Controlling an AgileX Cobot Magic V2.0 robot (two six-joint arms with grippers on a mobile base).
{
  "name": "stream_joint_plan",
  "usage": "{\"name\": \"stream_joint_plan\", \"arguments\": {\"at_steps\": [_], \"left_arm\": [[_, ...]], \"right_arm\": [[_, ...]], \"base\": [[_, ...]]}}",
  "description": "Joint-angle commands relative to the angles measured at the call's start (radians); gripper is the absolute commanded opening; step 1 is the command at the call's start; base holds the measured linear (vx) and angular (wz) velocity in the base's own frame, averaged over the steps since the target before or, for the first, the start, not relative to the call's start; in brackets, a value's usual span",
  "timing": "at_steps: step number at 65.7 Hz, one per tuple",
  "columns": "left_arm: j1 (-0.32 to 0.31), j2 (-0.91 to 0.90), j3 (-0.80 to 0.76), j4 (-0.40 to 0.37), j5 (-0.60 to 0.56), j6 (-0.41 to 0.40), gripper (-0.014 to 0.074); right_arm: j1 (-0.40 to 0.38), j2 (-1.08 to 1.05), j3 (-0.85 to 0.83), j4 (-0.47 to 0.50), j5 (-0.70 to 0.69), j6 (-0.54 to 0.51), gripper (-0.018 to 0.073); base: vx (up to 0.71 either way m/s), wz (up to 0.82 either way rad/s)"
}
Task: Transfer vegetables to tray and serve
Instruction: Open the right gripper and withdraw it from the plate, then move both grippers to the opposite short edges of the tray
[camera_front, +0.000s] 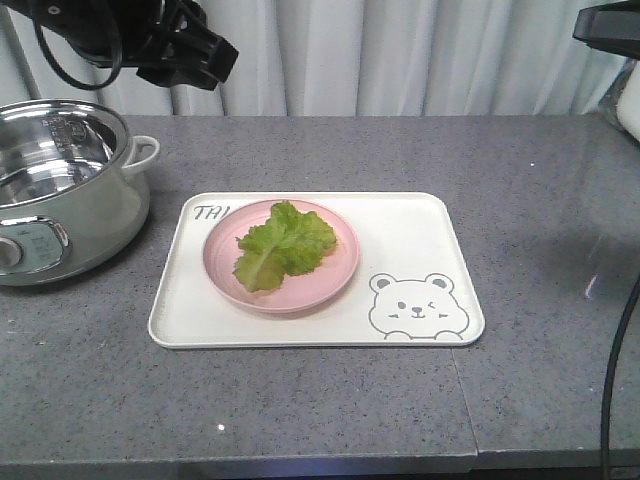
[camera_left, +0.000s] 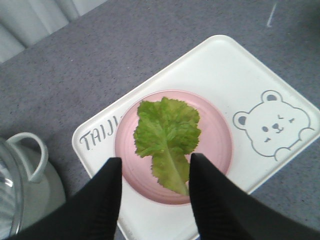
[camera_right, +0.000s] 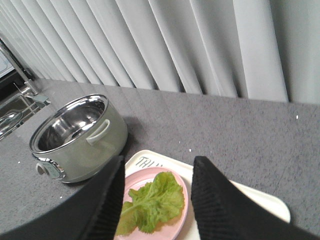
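Lettuce leaf lies flat on the pink plate. You can see its pale middle rib in the left wrist view. The plate sits on the tray, a bit toward 9 o'clock from the tray's middle. It hides part of the grey letters at the tray's 11 o'clock corner. The bear drawing is at the 5 o'clock corner.

The tray rests on a grey speckled counter. A thin seam runs through the counter at 5 o'clock of the tray. At 9 o'clock of the tray, close but not touching, stands a pale green pot with a shiny steel inside and a white handle. Behind the counter, at 12 o'clock, hangs a white pleated curtain. A black cable hangs at the 3 o'clock edge of the front view.

Your left gripper is up above the plate. Its 2 black fingers are spread wide and hold nothing. Your right gripper is up in the air too, looking down at the pot and the plate. Its 2 fingers are spread apart and hold nothing.
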Motion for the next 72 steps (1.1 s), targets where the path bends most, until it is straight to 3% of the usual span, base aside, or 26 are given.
{"name": "stream_joint_plan", "arguments": {"at_steps": [1, 10, 19, 33, 45, 54, 72], "left_arm": [[-0.003, -0.013, -0.026, 0.061, -0.024, -0.058, 0.0302], [0.000, 0.016, -0.026, 0.099, -0.024, -0.058, 0.0302], [0.043, 0.035, -0.011, 0.098, -0.024, -0.072, 0.0302], [0.131, 0.035, 0.178, 0.069, -0.048, -0.082, 0.0302], [0.176, 0.035, 0.356, -0.013, -0.146, -0.082, 0.0302], [0.198, 0.034, 0.440, -0.024, -0.188, -0.082, 0.0302], [0.259, 0.033, 0.573, -0.079, -0.292, -0.082, 0.0302]], "right_arm": [[-0.007, -0.004, 0.021, 0.017, 0.019, -0.002, 0.0309], [-0.003, 0.044, 0.138, 0.017, 0.024, -0.023, 0.0309], [-0.003, 0.067, 0.249, 0.017, 0.071, -0.071, 0.0309], [0.002, 0.069, 0.371, 0.017, 0.159, -0.130, 0.0309], [0.124, 0.069, 0.410, 0.017, 0.293, -0.171, 0.0309], [0.223, 0.071, 0.410, 0.017, 0.434, -0.171, 0.0309], [0.288, 0.081, 0.410, 0.017, 0.573, -0.190, 0.0309]], "base": [[0.00, 0.00], [0.00, 0.00], [0.00, 0.00], [0.00, 0.00], [0.00, 0.00], [0.00, 0.00], [0.00, 0.00]]}}
